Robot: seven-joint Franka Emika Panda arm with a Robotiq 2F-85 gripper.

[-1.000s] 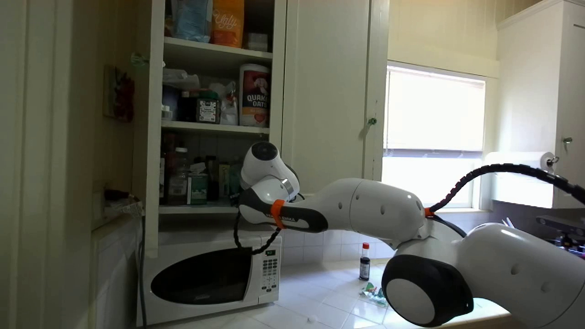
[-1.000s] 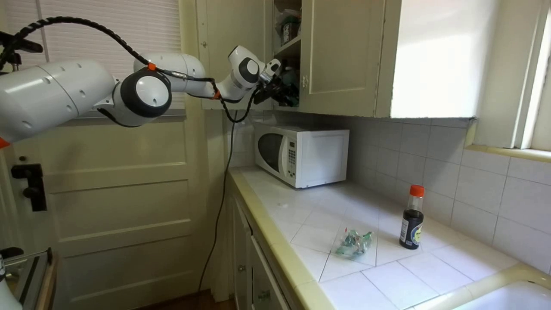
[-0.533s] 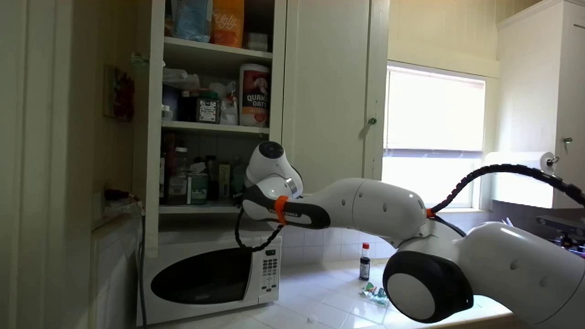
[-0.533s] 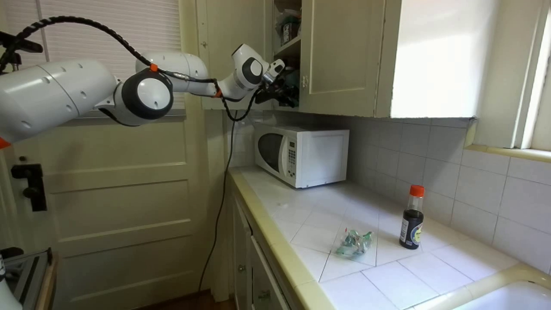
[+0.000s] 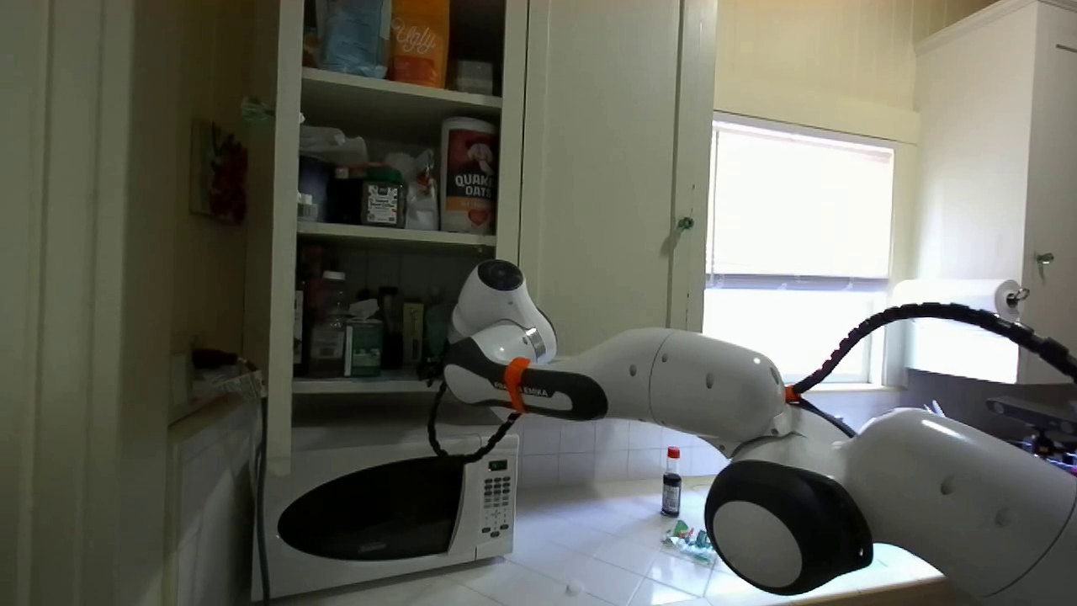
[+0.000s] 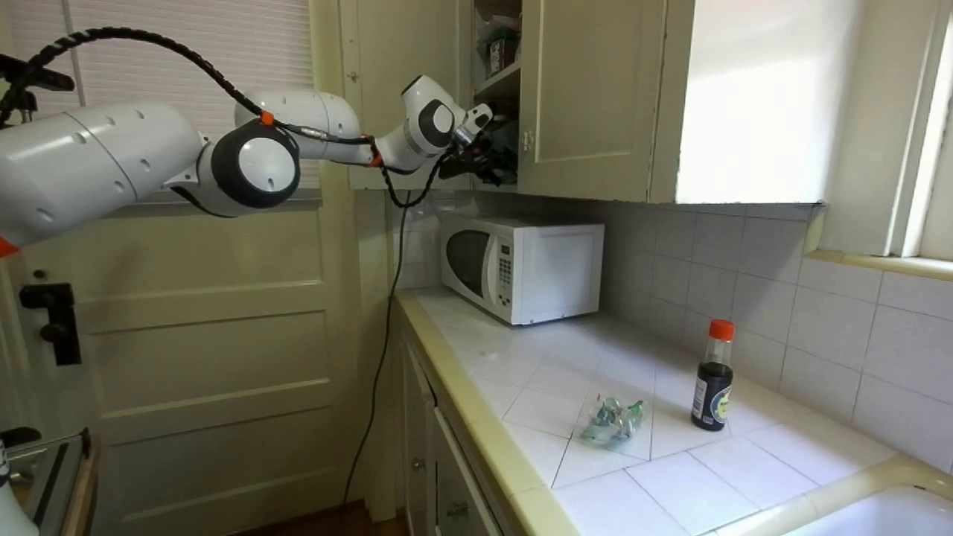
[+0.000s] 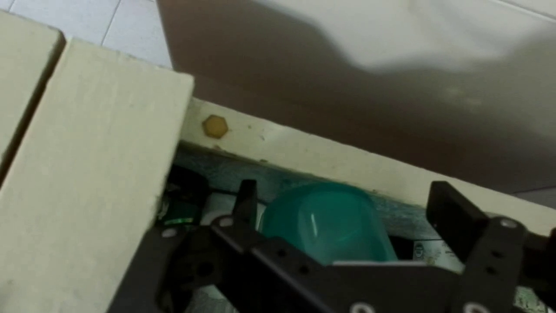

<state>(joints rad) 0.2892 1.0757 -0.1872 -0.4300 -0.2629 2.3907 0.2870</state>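
The teal container (image 7: 332, 219) (glossy) sits between gripper fingers (image 7: 451, 208).

White tiled counter (image 6: 555, 357), yellow tile edging (image 6: 488, 432) along front. White microwave (image 6: 560, 274) flat on tiles at far end. Bottle (image 6: 712, 387) of dark liquid, red cap on, upright, well apart from microwave. Crumpled clear-green plastic packet (image 6: 613, 422) near bottle, slightly apart. Sink (image 6: 856, 487) let into near corner
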